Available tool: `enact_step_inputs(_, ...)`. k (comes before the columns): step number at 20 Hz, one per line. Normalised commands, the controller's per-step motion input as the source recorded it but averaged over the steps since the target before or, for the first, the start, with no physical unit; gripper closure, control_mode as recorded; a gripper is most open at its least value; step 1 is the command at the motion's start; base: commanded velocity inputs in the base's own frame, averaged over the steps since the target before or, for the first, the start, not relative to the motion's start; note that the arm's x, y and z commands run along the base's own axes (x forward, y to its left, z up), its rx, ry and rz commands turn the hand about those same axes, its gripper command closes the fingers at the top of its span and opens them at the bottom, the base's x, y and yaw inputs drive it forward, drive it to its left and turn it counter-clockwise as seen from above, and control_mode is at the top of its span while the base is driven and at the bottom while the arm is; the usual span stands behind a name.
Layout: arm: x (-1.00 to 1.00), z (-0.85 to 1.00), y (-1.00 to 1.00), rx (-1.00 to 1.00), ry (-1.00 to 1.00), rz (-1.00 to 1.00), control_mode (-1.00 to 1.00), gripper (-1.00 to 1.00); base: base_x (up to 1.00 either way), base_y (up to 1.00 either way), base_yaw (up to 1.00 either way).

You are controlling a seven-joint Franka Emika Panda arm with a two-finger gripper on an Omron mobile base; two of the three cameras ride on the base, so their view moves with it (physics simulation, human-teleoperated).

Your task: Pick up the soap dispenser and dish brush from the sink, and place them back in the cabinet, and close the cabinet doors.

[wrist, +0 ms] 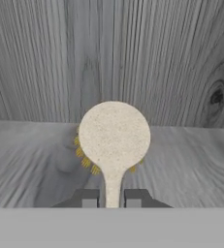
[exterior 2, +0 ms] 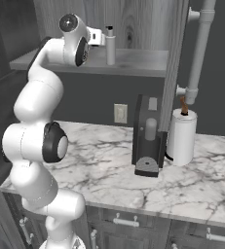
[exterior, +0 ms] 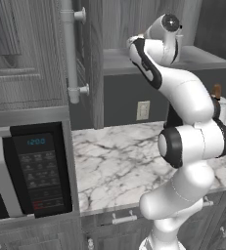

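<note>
Fingertips at bottom of hand view, jaws narrow, pinched on handle of dish brush. Brush head round, pale, speckled; yellow bristles peek out at its lower rim. Head hangs just above grey shelf, woodgrain back wall beyond it.

Largest down:
- Cabinet: dark woodgrain wall unit, open. Shelf front edge runs straight; bare shelf to right of bottle as far as the door.
- Cabinet doors: both swung out, edge-on to base cams, long white bar handles upright.
- Counter: white marble, wide bare stretch betw. microwave and arm in left base view. Drawer fronts w/ short handles under its front edge.
- Microwave: black, left of counter. Display reads 12:00; keypad print too small to read.
- Coffee machine: dark, on counter, no readable label.
- Paper towel roll: white, brown top, just beside machine, right side.
- Wall outlet: on backsplash under shelf.
- Soap dispenser: upright on shelf, slim white, dark pump; near gripper, to its right. No label legible.
</note>
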Motion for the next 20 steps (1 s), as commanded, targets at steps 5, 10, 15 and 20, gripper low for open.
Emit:
enact_step_inputs(5, 0.09, -0.04, 0.0, 0.0, -0.01, 0.0, -1.0, 1.0, 0.0, 0.0, 0.0)
enact_step_inputs(10, 0.0, -0.01, 0.0, 0.0, 0.0, 0.0, -1.0, 1.0, 0.0, 0.0, 0.0)
enact_step_inputs(15, 0.0, -0.05, 0.0, 0.0, 0.0, 0.0, -1.0, 1.0, 0.0, 0.0, 0.0)
enact_step_inputs(20, 0.0, 0.0, 0.0, 0.0, 0.0, 0.0, -1.0, -1.0, 0.0, 0.0, 0.0)
